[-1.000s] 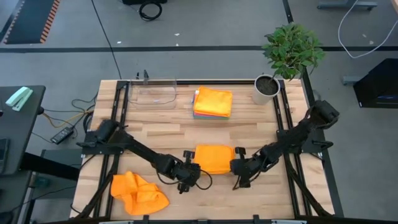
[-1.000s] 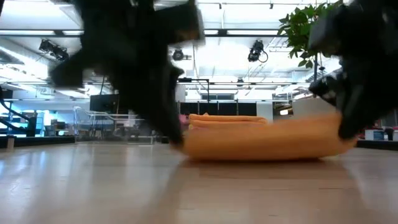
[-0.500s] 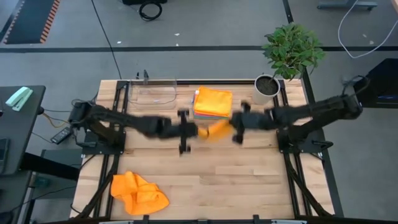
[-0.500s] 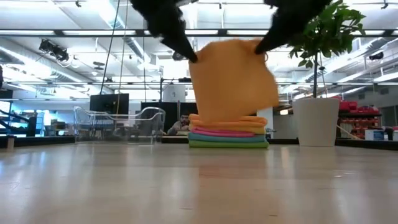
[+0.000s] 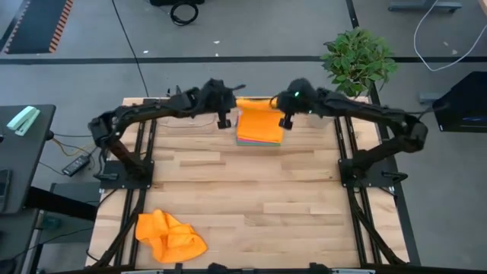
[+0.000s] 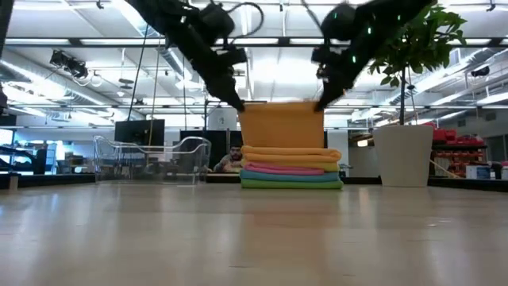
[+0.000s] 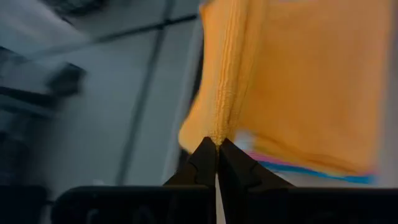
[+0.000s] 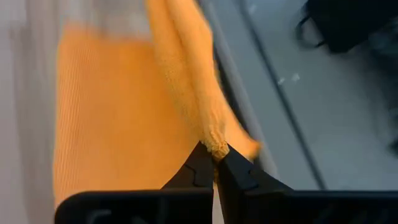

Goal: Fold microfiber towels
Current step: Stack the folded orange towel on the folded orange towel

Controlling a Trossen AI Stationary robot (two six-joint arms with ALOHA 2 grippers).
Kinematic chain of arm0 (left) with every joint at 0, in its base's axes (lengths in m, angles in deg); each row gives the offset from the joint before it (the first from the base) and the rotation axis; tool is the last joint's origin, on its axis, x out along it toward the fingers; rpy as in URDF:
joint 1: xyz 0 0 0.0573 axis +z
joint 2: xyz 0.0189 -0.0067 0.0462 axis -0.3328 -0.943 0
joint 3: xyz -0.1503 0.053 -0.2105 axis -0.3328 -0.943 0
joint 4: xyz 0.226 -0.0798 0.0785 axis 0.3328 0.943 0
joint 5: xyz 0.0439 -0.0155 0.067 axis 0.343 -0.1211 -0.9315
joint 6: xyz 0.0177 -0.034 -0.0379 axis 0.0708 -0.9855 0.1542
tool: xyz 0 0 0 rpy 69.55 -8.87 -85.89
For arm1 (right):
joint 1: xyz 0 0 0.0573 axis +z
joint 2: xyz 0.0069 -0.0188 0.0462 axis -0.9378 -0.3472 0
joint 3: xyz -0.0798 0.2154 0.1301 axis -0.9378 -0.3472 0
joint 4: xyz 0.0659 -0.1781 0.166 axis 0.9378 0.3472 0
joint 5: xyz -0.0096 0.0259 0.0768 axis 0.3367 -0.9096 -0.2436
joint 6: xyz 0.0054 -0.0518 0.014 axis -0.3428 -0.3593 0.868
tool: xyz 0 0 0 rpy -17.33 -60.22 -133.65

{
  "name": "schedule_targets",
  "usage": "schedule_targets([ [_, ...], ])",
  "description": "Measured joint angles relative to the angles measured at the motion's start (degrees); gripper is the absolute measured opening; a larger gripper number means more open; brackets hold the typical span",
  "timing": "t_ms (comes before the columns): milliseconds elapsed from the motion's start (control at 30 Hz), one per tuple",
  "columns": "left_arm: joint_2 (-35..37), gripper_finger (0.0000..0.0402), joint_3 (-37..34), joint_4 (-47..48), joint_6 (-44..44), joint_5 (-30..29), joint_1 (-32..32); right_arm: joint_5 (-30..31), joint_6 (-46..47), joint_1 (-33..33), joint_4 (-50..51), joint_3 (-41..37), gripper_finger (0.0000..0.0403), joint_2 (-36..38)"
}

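Reaching across the far half of the table [image 5: 251, 198], both arms stretch toward each other from their bases at the two sides, forearms nearly level and wrists bent downward. The left gripper [image 5: 224, 120] hangs just beside the left edge of the stack of folded towels [image 5: 259, 131], and the right gripper [image 5: 287, 122] hangs just beside its right edge. Between them they hold a folded orange towel [image 6: 281, 125], each pinching one upper corner, so the cloth hangs as a flat panel with its lower edge at the top of the stack.

In the left wrist view the two dark fingers [image 7: 205, 163] are pressed together on the cloth's hem, with pink and blue layers of the stack visible beneath. The right wrist view shows the same: narrow fingers [image 8: 202, 167] clamped on a rolled orange edge.

In the low view the stack shows orange, yellow, pink, blue and green layers. A clear plastic tray [image 5: 186, 114] sits left of the stack, and a potted plant [image 5: 344, 68] stands at the far right corner. A crumpled orange towel [image 5: 169, 237] lies alone at the near left of the table, well apart from both grippers.
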Motion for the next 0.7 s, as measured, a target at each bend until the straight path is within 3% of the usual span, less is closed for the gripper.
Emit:
schedule_targets([
  [333,-9.0,0.0008,-1.0,2.3,-1.4,1.3,-8.5,-0.4,5.7,2.4,-12.6,-17.4,0.0005,-3.2],
  [567,-9.1,0.001,-1.0,2.4,-1.4,-0.3,-9.4,-0.2,7.5,4.6,-13.0,-17.5,0.0024,-3.0],
  [700,-9.0,0.0043,-0.9,4.4,-1.7,-3.6,-8.9,-2.1,9.3,5.3,-11.6,-15.4,0.0054,-2.4],
])
